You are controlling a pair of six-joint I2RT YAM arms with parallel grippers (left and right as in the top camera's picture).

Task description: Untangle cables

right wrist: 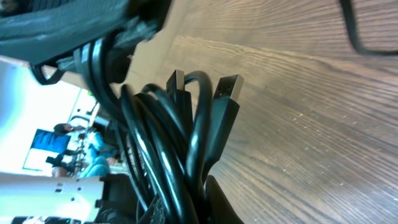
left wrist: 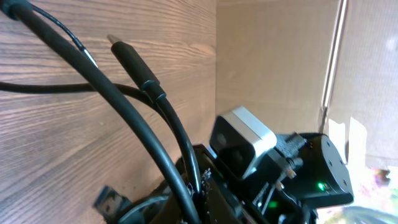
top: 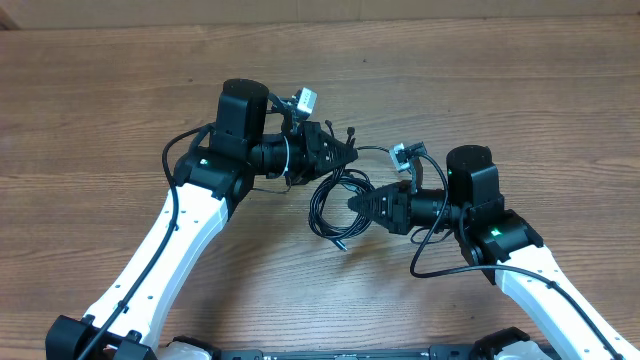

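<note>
The cables [top: 322, 208] are thin black cords bunched in one loose coil held up above the wooden table between my two grippers. My left gripper [top: 346, 153] points right and is shut on strands at the coil's upper edge. In the left wrist view two cords [left wrist: 140, 118] run up out of the jaws [left wrist: 198, 198], one ending in a plug tip [left wrist: 127, 55]. My right gripper [top: 358, 204] points left and is shut on the coil's right side. In the right wrist view the bundle [right wrist: 158, 140] fills the jaws [right wrist: 198, 202], with a USB plug [right wrist: 229, 88] sticking up.
The wooden table [top: 120, 90] spreads all round. The two arms face each other closely at the middle. The right arm's white wrist camera [left wrist: 244, 142] shows close in the left wrist view. Thicker arm cables loop beside each wrist [top: 430, 262].
</note>
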